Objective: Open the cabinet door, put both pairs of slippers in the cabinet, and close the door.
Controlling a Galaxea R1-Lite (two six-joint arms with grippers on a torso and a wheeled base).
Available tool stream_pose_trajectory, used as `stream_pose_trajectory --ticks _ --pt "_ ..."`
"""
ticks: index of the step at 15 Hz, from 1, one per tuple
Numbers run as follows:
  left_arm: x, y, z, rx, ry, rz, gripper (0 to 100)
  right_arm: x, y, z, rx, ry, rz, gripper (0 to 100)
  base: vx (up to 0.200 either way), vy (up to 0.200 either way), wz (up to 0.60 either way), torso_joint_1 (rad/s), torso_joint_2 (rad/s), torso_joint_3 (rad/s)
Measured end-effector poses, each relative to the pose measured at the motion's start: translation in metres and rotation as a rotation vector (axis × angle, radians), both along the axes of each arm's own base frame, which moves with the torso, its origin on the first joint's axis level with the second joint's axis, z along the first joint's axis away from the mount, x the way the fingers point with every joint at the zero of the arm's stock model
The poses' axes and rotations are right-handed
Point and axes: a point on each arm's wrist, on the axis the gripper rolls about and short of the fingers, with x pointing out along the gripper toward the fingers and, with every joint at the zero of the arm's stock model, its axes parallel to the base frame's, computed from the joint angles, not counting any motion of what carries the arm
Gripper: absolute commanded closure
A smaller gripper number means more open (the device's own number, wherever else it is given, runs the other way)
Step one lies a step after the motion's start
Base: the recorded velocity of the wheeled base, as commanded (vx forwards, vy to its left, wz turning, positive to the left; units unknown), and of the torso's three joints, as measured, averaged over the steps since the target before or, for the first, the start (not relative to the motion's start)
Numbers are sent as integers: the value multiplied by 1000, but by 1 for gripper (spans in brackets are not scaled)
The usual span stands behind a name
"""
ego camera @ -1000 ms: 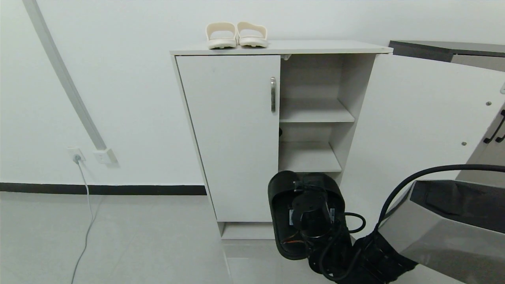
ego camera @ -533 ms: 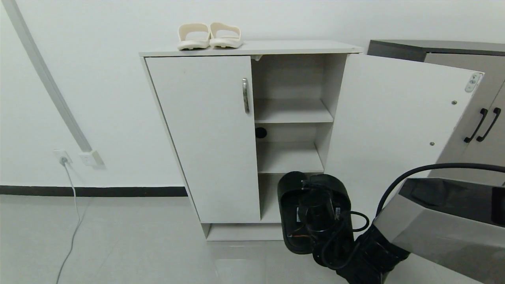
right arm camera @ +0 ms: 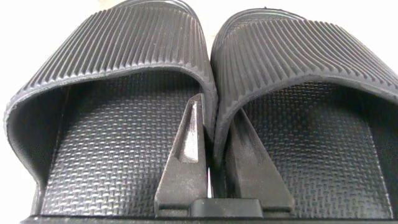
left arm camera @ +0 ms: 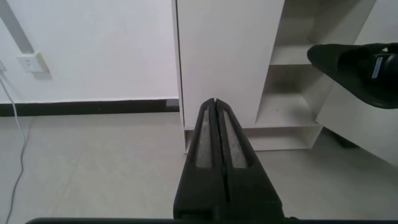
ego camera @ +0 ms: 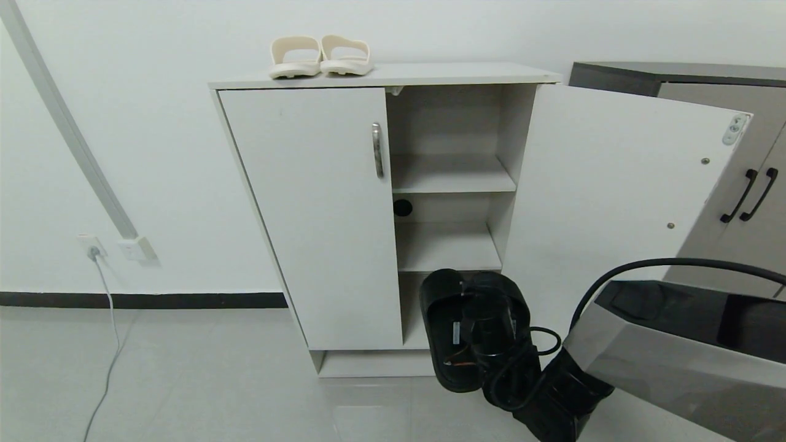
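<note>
The white cabinet [ego camera: 307, 209] has its right door [ego camera: 608, 196] swung open and its left door shut. A cream pair of slippers [ego camera: 320, 56] rests on its top. My right gripper [ego camera: 488, 319] is shut on the black pair of slippers [ego camera: 443, 331], pinching their inner edges [right arm camera: 211, 118] together, and holds them just in front of the cabinet's lowest opening. In the left wrist view the black slippers [left arm camera: 354, 65] hang beside the open shelves. My left gripper [left arm camera: 214, 106] is shut on nothing, low over the floor and pointing at the cabinet's shut door.
Two bare shelves [ego camera: 451, 175] show inside the open half. A grey cabinet [ego camera: 724, 178] with black handles stands to the right behind the open door. A wall socket with a cable [ego camera: 92, 253] is at the left above tiled floor.
The head camera has swung, shifting the cabinet leftward in the picture. The black slippers in my right gripper now sit closer to the lowest opening.
</note>
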Motion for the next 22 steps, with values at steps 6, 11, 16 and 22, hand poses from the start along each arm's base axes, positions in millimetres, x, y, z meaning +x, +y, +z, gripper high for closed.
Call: stream_pose_trajectory --ticks 6,11,16,22 --pt "0 0 0 0 1 1 100 1 2 -6 -5 5 1 100 0 0 0 0 0 0" --pt "0 0 0 1 2 -4 100 1 2 -6 -6 4 1 100 0 0 0 0 0 -10" --pt "0 0 1 3 1 -7 100 1 2 -7 -7 5 0 100 0 0 0 3 3 -163" --pt "0 0 1 3 1 -6 100 2 2 -9 -10 9 -1 100 0 0 0 1 3 -194"
